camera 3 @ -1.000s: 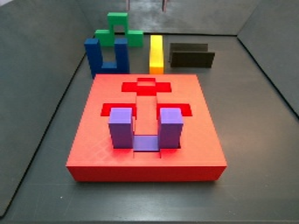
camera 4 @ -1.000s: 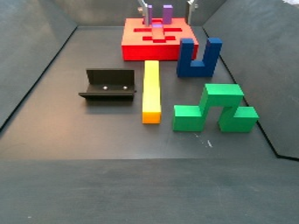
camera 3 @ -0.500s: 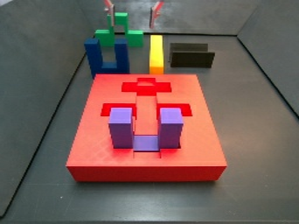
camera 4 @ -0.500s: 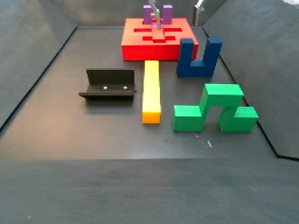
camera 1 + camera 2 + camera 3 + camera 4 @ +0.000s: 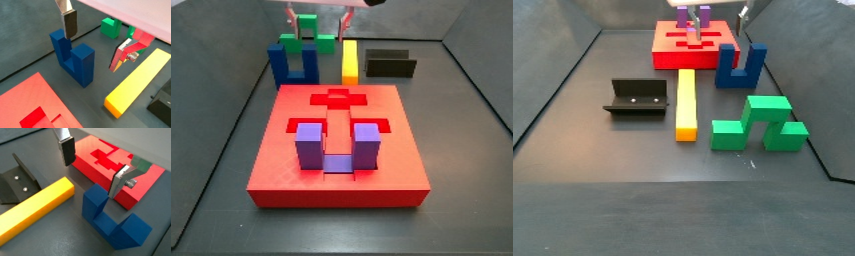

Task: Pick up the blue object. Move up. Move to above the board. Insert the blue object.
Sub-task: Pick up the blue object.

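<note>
The blue object, a dark navy U-shaped block (image 5: 294,62), stands upright on the floor just behind the board (image 5: 271,150). It also shows in a side view (image 5: 740,68) and in both wrist views (image 5: 73,57) (image 5: 110,215). The board is a red slab (image 5: 667,45) with a cross-shaped recess, and a purple U-block (image 5: 338,147) sits in it. My gripper (image 5: 318,20) hangs open and empty above the blue object. In a wrist view (image 5: 98,40) its fingers straddle the space over the prongs without touching them. The same gap shows in a wrist view (image 5: 93,167).
A yellow bar (image 5: 350,60) lies beside the blue object. A green block (image 5: 305,40) stands behind it. The dark fixture (image 5: 390,65) stands right of the yellow bar. Grey walls close in the floor on all sides.
My gripper has come down into a side view from above, toward the blue object. The blocks and the board have not moved.
</note>
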Robot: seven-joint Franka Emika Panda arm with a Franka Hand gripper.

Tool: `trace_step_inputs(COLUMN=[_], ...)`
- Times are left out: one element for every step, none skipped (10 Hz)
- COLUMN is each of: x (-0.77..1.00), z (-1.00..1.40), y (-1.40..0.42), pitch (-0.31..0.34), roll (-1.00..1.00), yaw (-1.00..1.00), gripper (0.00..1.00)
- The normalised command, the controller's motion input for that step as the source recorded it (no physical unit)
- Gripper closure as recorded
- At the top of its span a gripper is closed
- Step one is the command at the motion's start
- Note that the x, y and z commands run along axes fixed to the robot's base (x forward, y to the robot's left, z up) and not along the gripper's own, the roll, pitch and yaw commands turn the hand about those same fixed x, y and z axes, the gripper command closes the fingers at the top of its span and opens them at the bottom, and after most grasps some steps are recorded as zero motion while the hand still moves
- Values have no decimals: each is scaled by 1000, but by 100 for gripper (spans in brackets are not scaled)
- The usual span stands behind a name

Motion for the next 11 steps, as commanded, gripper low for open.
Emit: trace_step_inputs(x=[-71,-57,0,0,0,0,0,-17,-74,-83,-91], z=[-203,-163,-171,-183,-200,-183,-194,-206,-186,-214,-229], y=[0,40,17,9,0,0,37,51,46,14,0], pitch=[-19,0,0,-6,-14,-6,-4,-21,-26,-43,-60], roll=[21,59,57,43,50,77,87,46,13,0,0], yaw=[0,0,-57,-100,-117,-129,-154,-146,-117,-80,-23], gripper=[0,0,0,0,0,0,0,0,0,0,0])
